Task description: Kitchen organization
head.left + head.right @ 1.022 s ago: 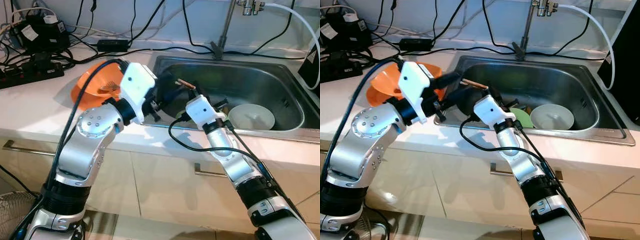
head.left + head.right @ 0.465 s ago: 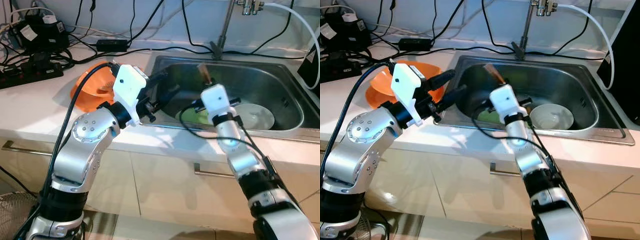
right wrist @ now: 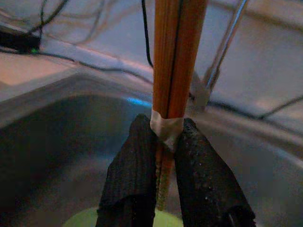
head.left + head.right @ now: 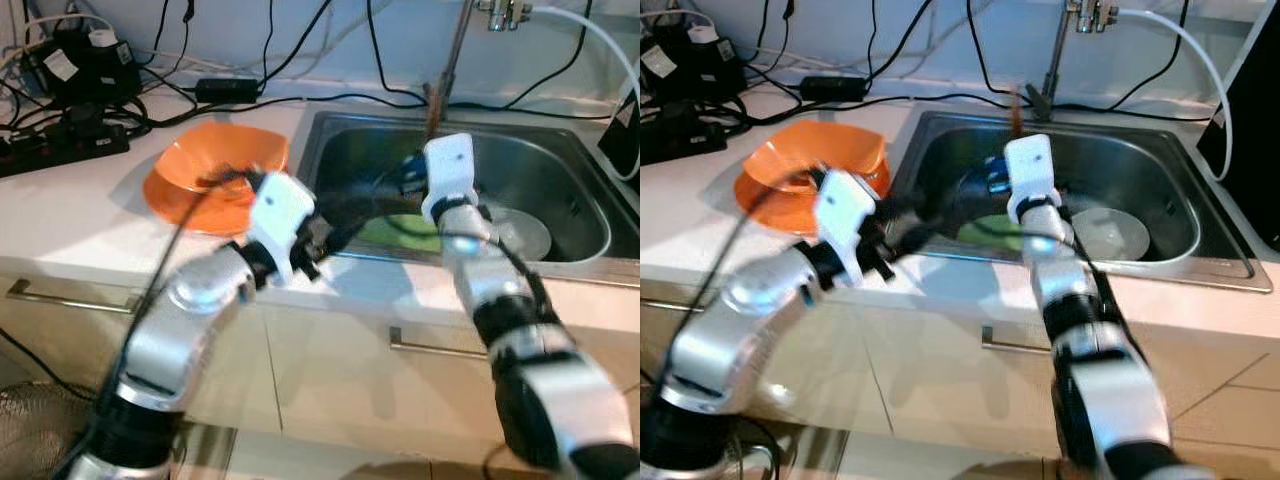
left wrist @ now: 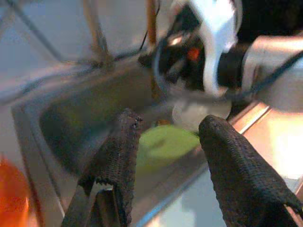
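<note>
1. The left gripper (image 5: 165, 156) hangs at the near edge of the sink (image 4: 560, 160), its two black fingers (image 5: 120, 156) spread wide with nothing between them, aimed across the basin
2. The right gripper (image 3: 163, 156) is held over the middle of the sink, its fingers closed tight on a pair of chopsticks (image 3: 175, 56)
3. The chopsticks stand close to upright, long axis vertical, rising above the gripper toward the faucet (image 4: 455, 45); they are orange-brown wood, pressed side by side, with a pale band wrapped round them just above the grip and a ridged end below it
4. A green plate (image 4: 400, 228) lies on the sink floor beneath the right gripper, and a white bowl (image 4: 525, 235) sits beside it to the right
5. An orange bowl (image 4: 215, 170) rests on the white surface (image 4: 70, 210) left of the sink
6. Black cables (image 4: 80, 100) and a power strip lie farther back along the wall
</note>
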You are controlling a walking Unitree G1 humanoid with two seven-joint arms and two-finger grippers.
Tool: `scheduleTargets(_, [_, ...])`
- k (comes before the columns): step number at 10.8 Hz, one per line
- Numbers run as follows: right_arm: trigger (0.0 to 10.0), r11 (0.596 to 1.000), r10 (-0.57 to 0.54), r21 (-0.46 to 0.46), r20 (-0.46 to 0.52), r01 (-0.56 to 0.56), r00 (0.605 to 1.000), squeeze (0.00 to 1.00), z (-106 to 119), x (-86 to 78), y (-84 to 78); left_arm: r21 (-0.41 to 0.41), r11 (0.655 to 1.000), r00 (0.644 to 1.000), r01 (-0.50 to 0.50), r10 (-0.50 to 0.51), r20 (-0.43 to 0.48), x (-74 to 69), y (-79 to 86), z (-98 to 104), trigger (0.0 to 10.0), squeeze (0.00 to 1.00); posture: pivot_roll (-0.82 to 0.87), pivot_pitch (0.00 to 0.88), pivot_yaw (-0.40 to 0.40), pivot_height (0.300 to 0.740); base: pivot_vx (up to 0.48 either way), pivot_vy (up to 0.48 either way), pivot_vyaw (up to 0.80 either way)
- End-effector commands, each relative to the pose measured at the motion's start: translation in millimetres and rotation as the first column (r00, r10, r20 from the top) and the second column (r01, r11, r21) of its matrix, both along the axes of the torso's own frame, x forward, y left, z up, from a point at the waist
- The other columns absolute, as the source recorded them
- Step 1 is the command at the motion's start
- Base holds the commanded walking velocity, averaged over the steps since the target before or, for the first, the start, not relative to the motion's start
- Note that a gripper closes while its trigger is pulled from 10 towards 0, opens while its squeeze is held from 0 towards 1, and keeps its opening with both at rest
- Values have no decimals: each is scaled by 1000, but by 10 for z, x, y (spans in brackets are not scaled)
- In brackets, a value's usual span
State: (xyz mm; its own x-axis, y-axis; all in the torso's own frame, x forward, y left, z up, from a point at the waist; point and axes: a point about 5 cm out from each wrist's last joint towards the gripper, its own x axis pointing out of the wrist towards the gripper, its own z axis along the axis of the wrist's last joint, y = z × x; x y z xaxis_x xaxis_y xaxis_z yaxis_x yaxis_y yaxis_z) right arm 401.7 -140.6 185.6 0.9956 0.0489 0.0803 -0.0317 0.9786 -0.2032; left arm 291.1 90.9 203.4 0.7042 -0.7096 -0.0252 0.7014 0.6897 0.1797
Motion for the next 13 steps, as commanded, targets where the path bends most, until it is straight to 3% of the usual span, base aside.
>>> scheduleTargets(1, [10000, 999, -2, 38, -59, 5, 998, 0, -49, 19, -20, 25, 999, 999, -24, 25, -44, 14, -21, -83, 10000, 0, 235, 7, 1, 740, 0, 0, 0])
scheduleTargets(2, [10000, 998, 5, 56, -184, 5, 983, 0, -184, 31, -21, 39, 998, 995, -49, 52, -87, 13, -53, -184, 10000, 0, 234, 0, -4, 740, 0, 0, 0])
scheduleTargets(4, [10000, 996, -2, 83, -299, 28, 954, 0, -324, 19, -33, 57, 995, 991, -79, 84, -99, 20, -113, -244, 10000, 0, 238, 0, -11, 740, 0, 0, 0])
scheduleTargets(6, [10000, 995, 4, 93, -359, 31, 933, 0, -354, 22, 7, 48, 995, 981, -92, 99, -166, 14, -165, -284, 10000, 0, 243, 0, -15, 740, 0, 0, 0])
scheduleTargets(11, [10000, 994, 22, 103, -453, 28, 891, 0, -459, -11, 88, 68, 993, 973, -101, 113, -203, 3, -164, -317, 10000, 0, 266, 12, -36, 740, 0, 0, 0])
scheduleTargets(12, [10000, 994, 27, 110, -456, 26, 890, 165, -455, -9, 97, 67, 992, 972, -103, 115, -203, -3, -166, -313, 10000, 0, 270, 15, -38, 740, 0, 0, 0])
scheduleTargets(13, [10000, 993, 30, 117, -456, 26, 889, 1000, -445, -6, 107, 65, 992, 972, -107, 118, -204, -10, -163, -311, 10000, 0, 273, 17, -40, 740, 0, 0, 0])
